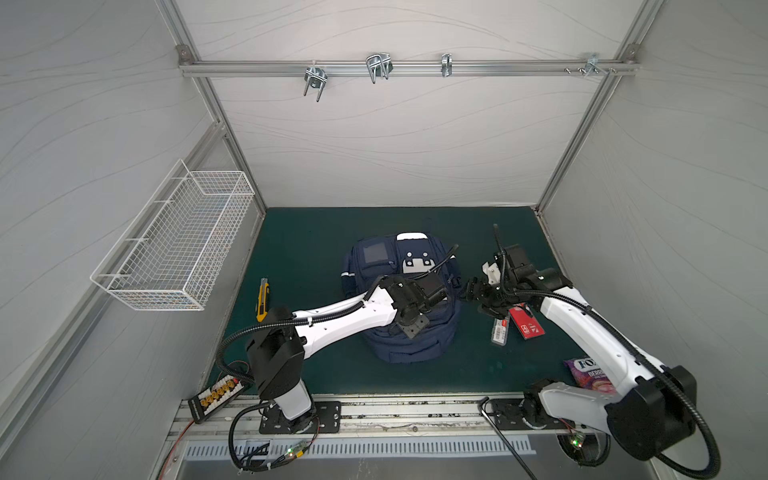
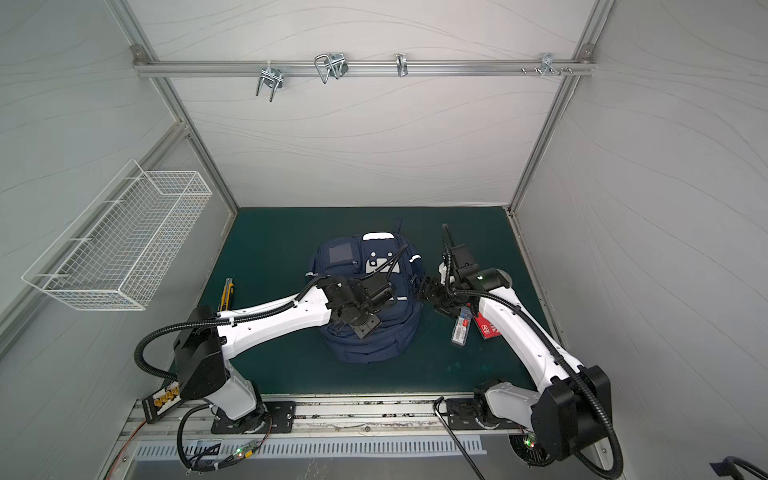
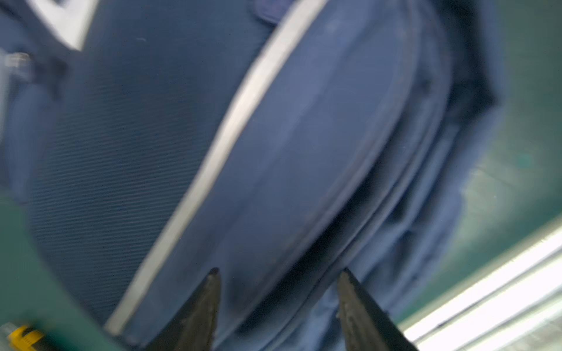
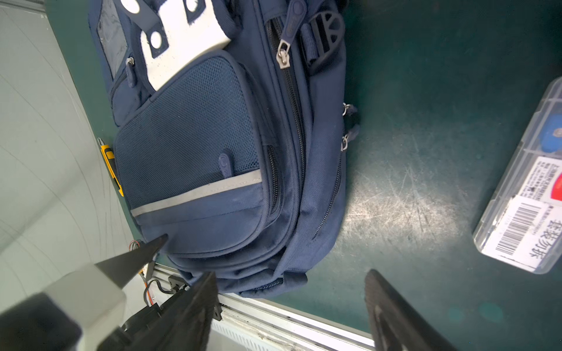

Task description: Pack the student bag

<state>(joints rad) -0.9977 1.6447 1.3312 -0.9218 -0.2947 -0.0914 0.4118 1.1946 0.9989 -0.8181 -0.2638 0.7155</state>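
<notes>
The student bag (image 1: 374, 266) (image 2: 365, 345) lies flat on the green mat (image 1: 299, 257), front up. It is navy with a white dotted patch (image 1: 415, 262) and grey reflective stripes (image 4: 197, 194). My left gripper (image 3: 279, 270) hangs open just over the bag's front pocket (image 3: 304, 136), past the stripe, with nothing between its fingers. One of its pointed fingers (image 4: 149, 249) shows in the right wrist view at the pocket's edge. My right gripper (image 4: 290, 273) (image 1: 471, 291) stands open beside the bag's right side, over bare mat. The zips (image 4: 284, 54) in that view look shut.
A clear case with a barcode label (image 1: 500, 330) (image 4: 523, 197) and a red card pack (image 1: 525, 326) lie right of the bag under the right arm. A yellow utility knife (image 1: 262, 299) lies at the left. A purple snack bag (image 1: 586, 374) sits near right. A wire basket (image 1: 178, 245) hangs on the left wall.
</notes>
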